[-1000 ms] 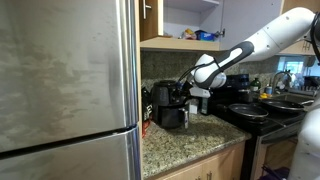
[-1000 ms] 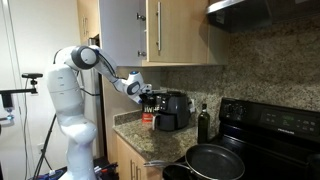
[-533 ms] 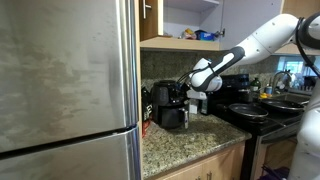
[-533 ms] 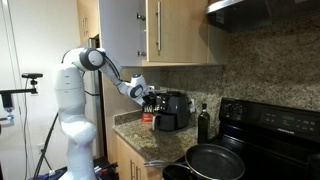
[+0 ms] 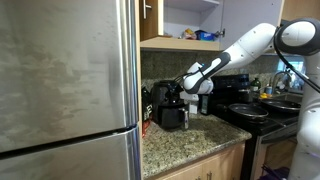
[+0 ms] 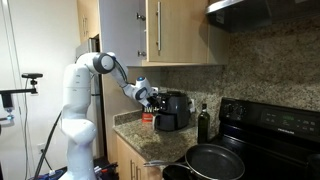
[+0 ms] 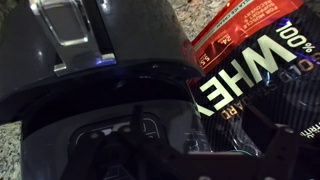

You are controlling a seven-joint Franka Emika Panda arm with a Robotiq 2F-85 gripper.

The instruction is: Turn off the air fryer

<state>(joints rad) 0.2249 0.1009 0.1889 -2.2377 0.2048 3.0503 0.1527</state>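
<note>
The air fryer (image 5: 170, 110) is a squat black box on the granite counter, also seen in the exterior view from the other side (image 6: 172, 111). My gripper (image 5: 186, 87) hangs at its upper front, by the control panel. The wrist view looks down at a slant on the fryer's glossy dark control panel (image 7: 110, 125), where faint touch icons show, and on its drawer handle (image 7: 65, 30). The gripper's fingers (image 7: 190, 155) are dark shapes at the bottom of that view, and they are wide open. They seem very close to the panel; I cannot tell if they touch it.
A red and black whey container (image 7: 250, 50) stands tight beside the fryer. A dark bottle (image 6: 204, 122) and a black stove with pans (image 6: 215, 158) are on one side. A steel fridge (image 5: 65, 90) is on the other. Cabinets (image 6: 180, 35) hang overhead.
The gripper has shifted a little sideways at the air fryer, staying at about the same height.
</note>
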